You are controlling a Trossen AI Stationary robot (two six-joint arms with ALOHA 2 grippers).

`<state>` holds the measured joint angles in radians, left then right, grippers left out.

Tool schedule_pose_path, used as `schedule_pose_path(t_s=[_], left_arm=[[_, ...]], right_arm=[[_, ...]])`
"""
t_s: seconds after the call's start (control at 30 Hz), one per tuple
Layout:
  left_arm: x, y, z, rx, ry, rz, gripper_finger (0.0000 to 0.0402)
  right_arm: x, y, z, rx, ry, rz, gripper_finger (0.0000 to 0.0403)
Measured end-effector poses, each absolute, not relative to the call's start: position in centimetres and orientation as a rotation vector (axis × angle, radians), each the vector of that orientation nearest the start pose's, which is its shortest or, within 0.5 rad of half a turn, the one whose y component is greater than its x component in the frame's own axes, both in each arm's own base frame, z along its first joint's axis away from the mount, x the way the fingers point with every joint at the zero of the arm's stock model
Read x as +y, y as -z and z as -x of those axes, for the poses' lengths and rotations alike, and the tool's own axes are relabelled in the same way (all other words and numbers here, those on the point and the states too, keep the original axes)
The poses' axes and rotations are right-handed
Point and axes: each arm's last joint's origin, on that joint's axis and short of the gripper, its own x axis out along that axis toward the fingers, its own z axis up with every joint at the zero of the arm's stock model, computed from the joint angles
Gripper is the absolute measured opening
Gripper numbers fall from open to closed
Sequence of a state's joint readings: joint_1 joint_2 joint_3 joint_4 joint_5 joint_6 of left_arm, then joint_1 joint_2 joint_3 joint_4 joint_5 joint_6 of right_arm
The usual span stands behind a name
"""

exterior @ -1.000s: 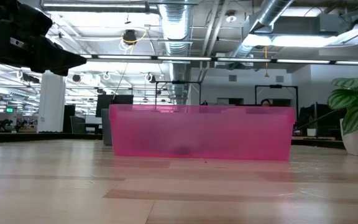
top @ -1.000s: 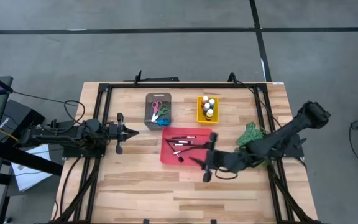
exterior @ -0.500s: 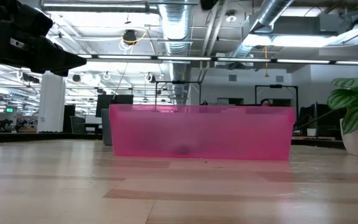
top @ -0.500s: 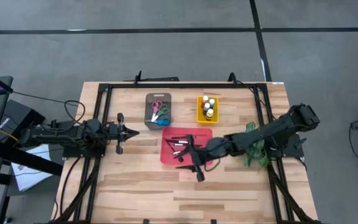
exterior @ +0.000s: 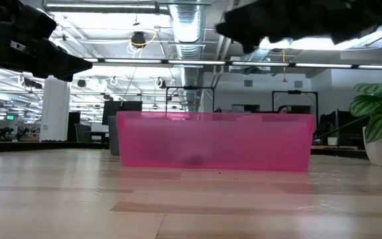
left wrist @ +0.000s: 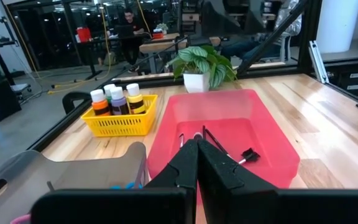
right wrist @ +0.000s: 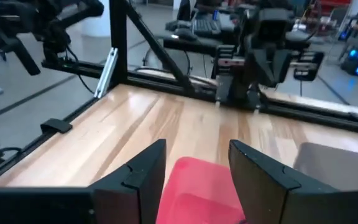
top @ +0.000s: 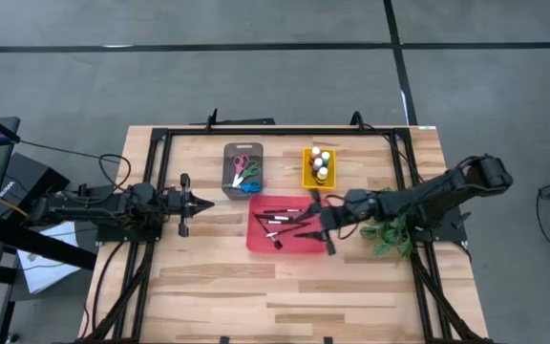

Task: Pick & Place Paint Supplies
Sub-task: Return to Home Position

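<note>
**Count.** There are three bins. The red bin (top: 261,244) is the reference point. The grey bin (top: 227,167) sits just beyond the red bin's far left corner, and the yellow bin (top: 306,180) just beyond its far right corner.
- The grey bin holds three pairs of scissors (top: 246,172).
- The yellow bin holds four paint bottles (left wrist: 118,101).
- Several brushes (left wrist: 219,146) lie in the red bin; the exact number cannot be told.

**Appearance.**
- The scissors are small, with one pink, one green and one blue handle.
- The bottles stand upright with white caps. Orange, purple and yellow bodies can be made out; the fourth body is hidden behind them.
- The brushes are thin with dark handles and lie flat on the floor of the red bin.

**Grippers.**
- The right gripper (top: 315,223) hangs over the right end of the red bin, fingers spread apart and holding nothing.
- The left gripper (left wrist: 197,144) sits to the left of the red bin, clear of it, with its fingers pressed together and holding nothing.

**Surface and room.** The table (top: 218,287) is made of light wooden planks and edged by a black frame. A potted plant (exterior: 377,113) stands to the right of the red bin. Beyond the table is an open hall with exposed ducts, strip lights and desks.
</note>
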<state>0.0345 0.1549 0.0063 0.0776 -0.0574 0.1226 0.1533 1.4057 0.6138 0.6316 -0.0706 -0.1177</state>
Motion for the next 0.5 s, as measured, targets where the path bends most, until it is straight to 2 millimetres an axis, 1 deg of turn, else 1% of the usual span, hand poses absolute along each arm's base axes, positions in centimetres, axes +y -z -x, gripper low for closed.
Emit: schedule_pose_path(t_s=[0.13, 0.27, 0.5], left_arm=[[0.5, -16.0, -10.7, 0.081, -0.088, -0.123, 0.0000], [0.5, -16.0, -10.7, 0.080, -0.091, -0.123, 0.0000], [0.5, -16.0, -10.7, 0.080, -0.091, -0.123, 0.0000]], right_arm=[[3.3, -20.8, -24.9, 0.085, -0.186, 0.146, 0.0170], [2.2, -19.7, -22.0, 0.076, -0.128, 0.153, 0.0170], [1.0, -17.9, -18.4, 0.075, -0.083, 0.130, 0.0170]])
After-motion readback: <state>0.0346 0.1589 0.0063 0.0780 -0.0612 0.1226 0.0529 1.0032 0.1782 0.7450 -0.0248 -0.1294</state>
